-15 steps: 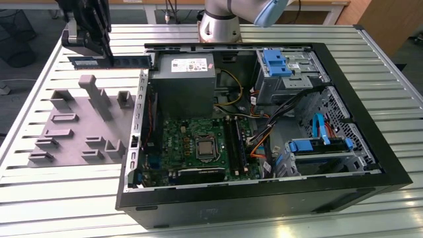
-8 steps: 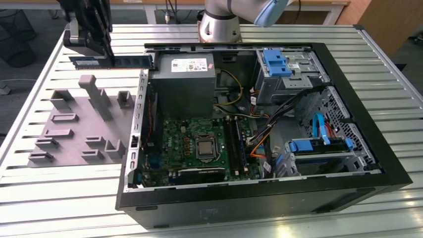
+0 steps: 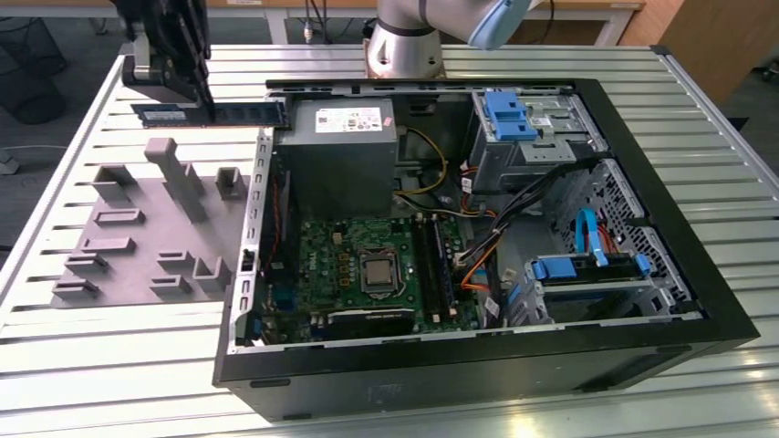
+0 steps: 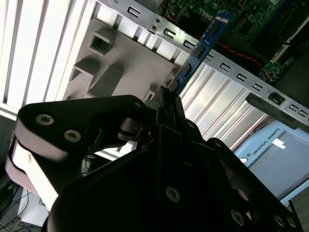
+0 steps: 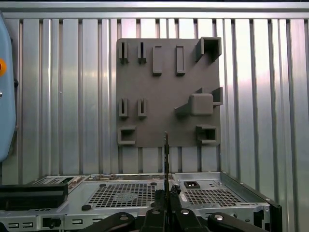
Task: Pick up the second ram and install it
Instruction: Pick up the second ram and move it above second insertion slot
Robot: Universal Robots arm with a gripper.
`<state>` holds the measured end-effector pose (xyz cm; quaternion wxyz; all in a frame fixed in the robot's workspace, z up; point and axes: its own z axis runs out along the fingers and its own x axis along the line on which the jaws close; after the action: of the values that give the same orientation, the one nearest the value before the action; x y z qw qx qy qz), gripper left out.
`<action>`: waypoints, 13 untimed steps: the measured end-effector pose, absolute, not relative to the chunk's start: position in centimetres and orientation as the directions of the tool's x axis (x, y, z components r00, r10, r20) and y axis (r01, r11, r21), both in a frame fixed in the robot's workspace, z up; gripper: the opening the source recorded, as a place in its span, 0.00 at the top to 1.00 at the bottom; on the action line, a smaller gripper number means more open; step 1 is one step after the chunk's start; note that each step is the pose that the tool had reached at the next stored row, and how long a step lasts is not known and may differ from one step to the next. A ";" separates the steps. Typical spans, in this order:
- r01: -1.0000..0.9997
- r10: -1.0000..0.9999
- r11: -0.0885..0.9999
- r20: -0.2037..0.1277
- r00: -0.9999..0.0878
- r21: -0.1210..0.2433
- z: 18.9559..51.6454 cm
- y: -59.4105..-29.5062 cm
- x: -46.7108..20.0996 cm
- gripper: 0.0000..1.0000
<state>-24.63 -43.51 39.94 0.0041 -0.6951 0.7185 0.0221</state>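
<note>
The second ram (image 3: pixel 237 113) is a long dark-blue stick with a white sticker, held level beyond the far end of the grey fixture, at the exterior view's upper left. My gripper (image 3: pixel 199 99) is shut on it from above, near its middle. In the second wrist view the ram (image 4: pixel 203 41) juts out edge-on from between the black fingers (image 4: pixel 164 104). In the first wrist view its thin edge (image 5: pixel 165 150) rises from the gripper (image 5: pixel 165 193). The long black slots (image 3: pixel 436 265) lie on the motherboard (image 3: pixel 347 255) inside the open case.
The grey fixture (image 3: pixel 146 228) with raised holders lies on the slatted table beside the open computer case (image 3: pixel 487 351). A grey power supply (image 3: pixel 341 146), cables and blue drive brackets (image 3: pixel 505 114) crowd the case. The arm's base (image 3: pixel 402 36) stands behind it.
</note>
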 end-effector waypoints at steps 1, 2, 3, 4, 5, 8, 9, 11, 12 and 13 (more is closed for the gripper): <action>-0.999 -0.999 0.033 -0.037 -0.033 0.026 39.9 -43.5 -24.5 0.86; -0.999 -0.999 0.033 -0.037 -0.034 0.026 39.9 -43.5 -24.5 0.86; -0.999 -0.999 0.033 -0.037 -0.034 0.026 39.9 -43.5 -24.5 0.86; -0.999 -0.999 0.033 -0.037 -0.034 0.026 39.9 -43.5 -24.5 0.86; -0.999 -0.999 0.033 -0.037 -0.034 0.026 39.9 -43.5 -24.5 0.86; -0.999 -0.999 0.033 -0.037 -0.033 0.026 39.9 -43.5 -24.4 0.86; -0.999 -0.999 0.033 -0.037 -0.034 0.026 39.9 -43.5 -24.4 0.86; -0.999 -0.999 0.033 -0.037 -0.034 0.026 39.9 -43.5 -24.3 0.86; -0.999 -0.999 0.033 -0.037 -0.034 0.026 39.9 -43.5 -24.3 0.86; -0.999 -0.999 0.033 -0.037 -0.034 0.026 39.9 -43.5 -24.3 0.86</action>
<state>-24.27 -43.51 39.94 0.0041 -0.6951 0.7185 0.0221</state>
